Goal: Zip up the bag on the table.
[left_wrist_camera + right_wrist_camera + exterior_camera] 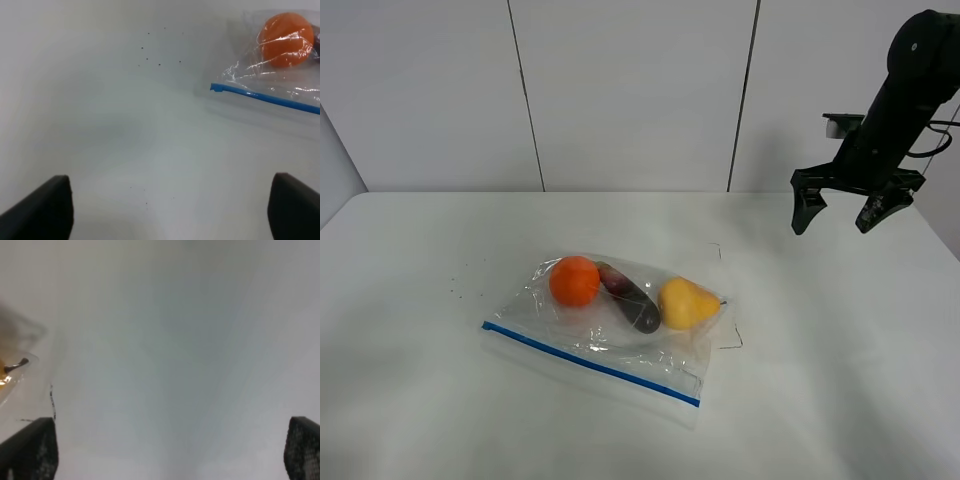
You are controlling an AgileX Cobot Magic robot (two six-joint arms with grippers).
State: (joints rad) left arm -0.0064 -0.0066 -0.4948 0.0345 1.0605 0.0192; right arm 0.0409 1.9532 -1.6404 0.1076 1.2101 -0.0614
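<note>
The clear crinkly bag [620,320] lies flat on the white table [420,400], its blue zipper strip [590,362] along the near edge. An orange [574,281], a dark grey item [635,305] and a yellow item [686,303] show through it. My right gripper [832,226] is open and empty, held high above the table's far right, well clear of the bag. My left gripper [167,207] is open and empty, out of the exterior view. Its wrist view shows the strip's left end [216,88] and the orange [287,39] ahead. The right wrist view [167,452] shows a bag corner [10,375].
Small dark specks [455,290] dot the table left of the bag. Thin black corner marks [735,340] sit by the bag's right side. A white panelled wall [630,90] stands behind the table.
</note>
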